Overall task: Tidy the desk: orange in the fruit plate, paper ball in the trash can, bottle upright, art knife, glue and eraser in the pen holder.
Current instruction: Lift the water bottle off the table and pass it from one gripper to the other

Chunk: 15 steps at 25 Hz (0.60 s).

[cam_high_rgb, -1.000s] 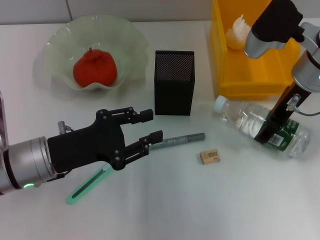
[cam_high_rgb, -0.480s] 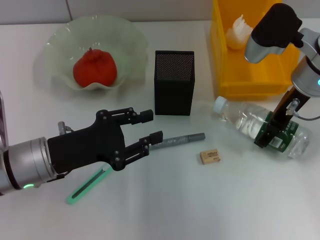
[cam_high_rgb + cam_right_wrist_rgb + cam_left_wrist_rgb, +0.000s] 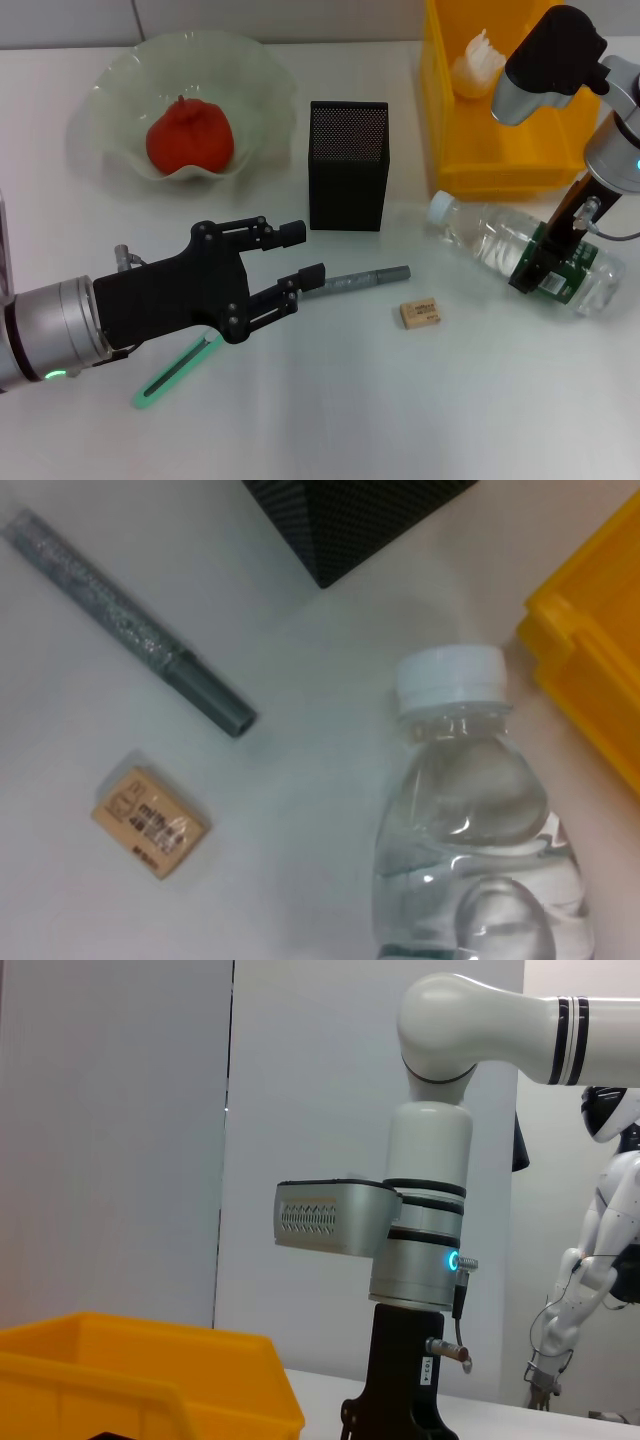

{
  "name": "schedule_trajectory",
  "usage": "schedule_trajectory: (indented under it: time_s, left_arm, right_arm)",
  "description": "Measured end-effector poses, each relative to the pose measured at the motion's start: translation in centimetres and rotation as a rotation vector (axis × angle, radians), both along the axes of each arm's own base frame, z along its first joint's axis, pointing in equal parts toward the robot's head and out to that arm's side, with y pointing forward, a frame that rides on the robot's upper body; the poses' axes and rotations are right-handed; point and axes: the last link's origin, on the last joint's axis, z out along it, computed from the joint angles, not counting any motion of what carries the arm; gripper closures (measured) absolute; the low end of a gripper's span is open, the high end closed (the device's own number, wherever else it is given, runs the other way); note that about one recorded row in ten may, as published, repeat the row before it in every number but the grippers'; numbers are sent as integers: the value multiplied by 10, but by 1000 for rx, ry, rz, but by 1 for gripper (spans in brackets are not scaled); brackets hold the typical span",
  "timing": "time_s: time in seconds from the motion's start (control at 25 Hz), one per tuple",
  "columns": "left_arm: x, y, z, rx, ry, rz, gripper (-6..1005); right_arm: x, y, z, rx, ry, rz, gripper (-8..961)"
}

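Observation:
The orange [image 3: 190, 135] lies in the pale green fruit plate [image 3: 120, 75]. A white paper ball [image 3: 478, 58] rests in the yellow trash can [image 3: 500, 170]. The clear bottle [image 3: 490, 238] lies on its side, cap [image 3: 448, 675] toward the black mesh pen holder [image 3: 348, 165]. My right gripper [image 3: 545, 262] is down at the bottle's green label. A grey glittery stick [image 3: 365, 280], apparently the glue, lies in front of the holder, with the tan eraser [image 3: 420, 313] beside it. A green art knife [image 3: 175, 370] lies under my left arm. My left gripper [image 3: 303, 252] hovers open by the grey stick's end.
The trash can [image 3: 590, 680] stands right behind the bottle [image 3: 470, 820]. The pen holder [image 3: 350, 515], the grey stick [image 3: 130, 620] and the eraser [image 3: 150, 823] lie close together. The left wrist view shows the right arm [image 3: 420, 1250] to the right of the trash can [image 3: 150, 1380].
The right arm has shifted slightly down over the bottle. The left arm and the objects on the table have stayed put.

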Motion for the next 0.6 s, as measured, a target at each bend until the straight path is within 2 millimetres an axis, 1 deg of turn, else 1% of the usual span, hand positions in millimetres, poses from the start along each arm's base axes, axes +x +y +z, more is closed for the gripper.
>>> schedule_trajectory:
  time_s: [0.12, 0.32, 0.4, 0.56, 0.6]
  left_arm:
    - [0, 0, 0, 0, -1, 0, 533]
    - [0, 0, 1, 3, -4, 0, 533]
    - [0, 0, 1, 4, -5, 1, 533]
    - [1, 1, 1, 4, -5, -3, 533]
    - [2, 2, 1, 5, -5, -6, 533]
  right_arm:
    - [1, -1, 1, 5, 8, -3, 184]
    - [3, -8, 8, 39, 81, 17, 187]
    - [5, -13, 14, 66, 125, 30, 187]
    - [7, -18, 21, 96, 155, 51, 189]
    - [6, -24, 24, 108, 194, 67, 189]
